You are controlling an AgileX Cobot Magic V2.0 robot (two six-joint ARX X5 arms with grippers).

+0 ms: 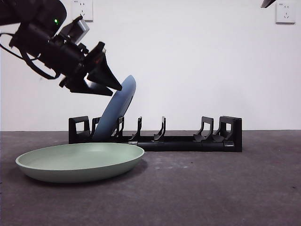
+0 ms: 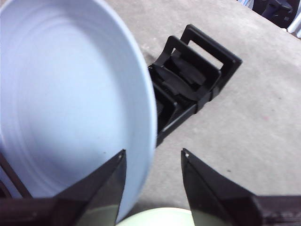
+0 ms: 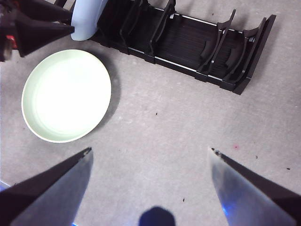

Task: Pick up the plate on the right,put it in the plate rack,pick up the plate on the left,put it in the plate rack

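A pale blue plate (image 1: 117, 110) stands tilted in the left end of the black plate rack (image 1: 188, 141), leaning right. My left gripper (image 1: 115, 88) is at the plate's upper rim and open. In the left wrist view the blue plate (image 2: 70, 94) has its rim in the gap of the gripper (image 2: 154, 152), close to one jaw and apart from the other, with the rack (image 2: 197, 75) beyond. A light green plate (image 1: 80, 160) lies flat on the table in front of the rack's left end. My right gripper (image 3: 149, 153) hangs open, high above the table and holding nothing.
The right wrist view looks down on the green plate (image 3: 66, 94), the rack (image 3: 188, 42) with several free slots, the blue plate (image 3: 87, 19) and the left arm (image 3: 28, 28). Grey table stretches right of the green plate. The right arm's tip (image 1: 269, 3) shows at the top right.
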